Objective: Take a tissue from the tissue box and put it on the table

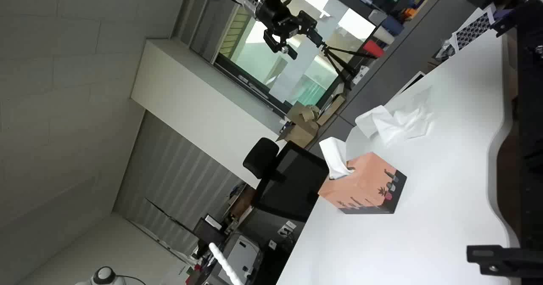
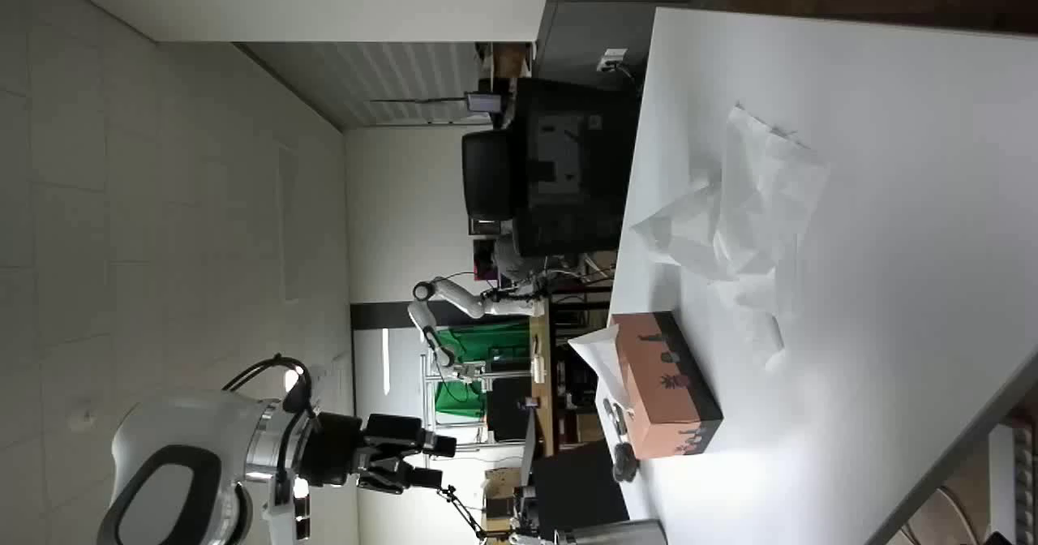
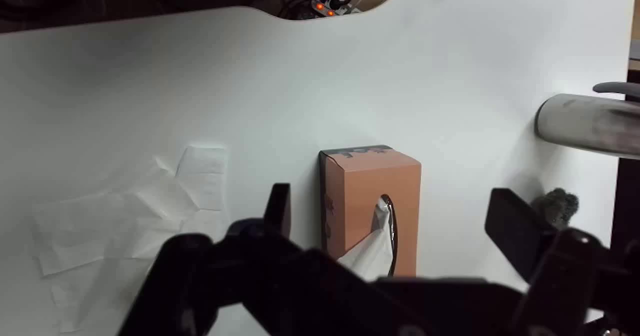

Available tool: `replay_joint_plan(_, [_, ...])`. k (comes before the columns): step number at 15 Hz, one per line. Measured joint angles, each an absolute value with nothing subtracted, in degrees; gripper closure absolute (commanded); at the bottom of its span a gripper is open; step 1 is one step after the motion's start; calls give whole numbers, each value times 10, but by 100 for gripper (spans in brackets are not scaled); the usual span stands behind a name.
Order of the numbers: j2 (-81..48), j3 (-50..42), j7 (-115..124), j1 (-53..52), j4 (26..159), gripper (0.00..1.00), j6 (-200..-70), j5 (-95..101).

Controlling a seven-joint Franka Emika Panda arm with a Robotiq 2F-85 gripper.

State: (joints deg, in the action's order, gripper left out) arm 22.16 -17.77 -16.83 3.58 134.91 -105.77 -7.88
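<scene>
The tissue box (image 1: 369,181) is salmon-pink with a dark patterned base and stands upright on the white table (image 1: 441,208); it also shows in an exterior view (image 2: 661,391) and the wrist view (image 3: 382,181). A white tissue pokes from its slot (image 1: 334,155). Crumpled tissue (image 2: 754,221) lies spread on the table beside the box, also in the wrist view (image 3: 145,216); I cannot tell how many sheets. My gripper (image 2: 438,461) is open and empty, high above the table. In the wrist view its fingers (image 3: 394,219) frame the box from above, apart from it; they hide the box's lower end.
A grey cylindrical object (image 3: 580,121) and a small dark fuzzy object (image 3: 557,206) are on the table on the far side of the box from the loose tissue. A black chair (image 1: 292,179) stands past the table edge. A power strip (image 3: 330,3) lies below the curved edge.
</scene>
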Motion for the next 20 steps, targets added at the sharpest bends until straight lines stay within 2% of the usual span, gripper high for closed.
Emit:
replay_joint_plan(11, [221,-176,-170,37,1350,0,-1069,-81])
replay_joint_plan(15, [191,-173,-193,37,1348,0,-1189,-137])
replay_joint_plan(20, [72,-160,-248,20,1309,0,-1351,-250])
